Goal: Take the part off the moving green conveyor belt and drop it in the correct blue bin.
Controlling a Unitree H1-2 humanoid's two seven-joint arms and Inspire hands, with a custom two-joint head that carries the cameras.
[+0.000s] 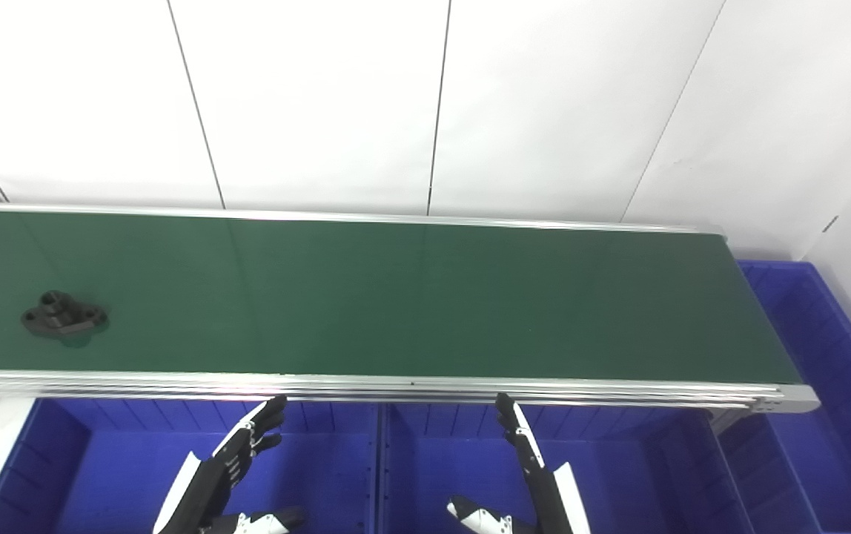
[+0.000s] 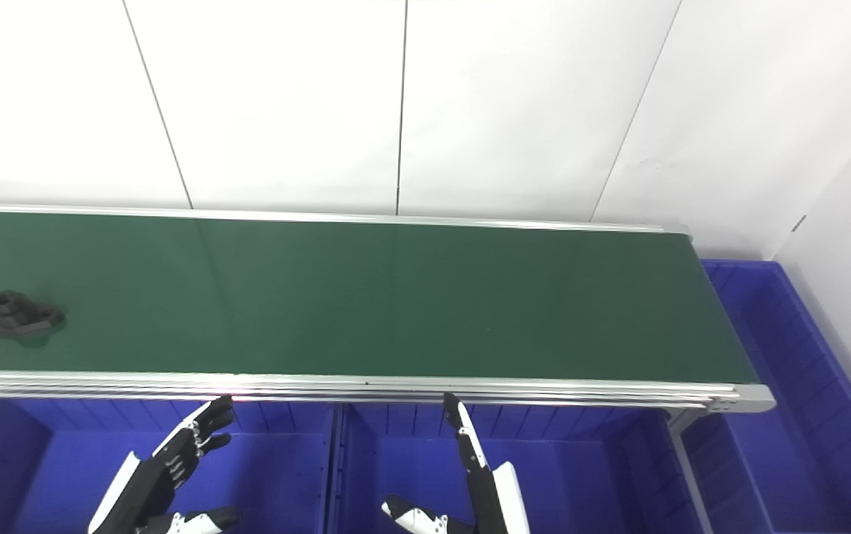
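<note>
A small black flanged part (image 1: 64,314) lies on the green conveyor belt (image 1: 396,297) at its far left end. My left hand (image 1: 225,475) hovers open over the left blue bin (image 1: 62,475), below the belt's near rail, holding nothing. My right hand (image 1: 529,475) is open too, fingers straight and thumb out, above the middle blue bin (image 1: 618,475). Both hands are well to the right of the part and short of the belt.
A third blue bin (image 1: 826,356) stands past the belt's right end. The belt's aluminium rail (image 1: 411,387) runs between my hands and the belt surface. A white panelled wall (image 1: 425,104) rises behind the conveyor.
</note>
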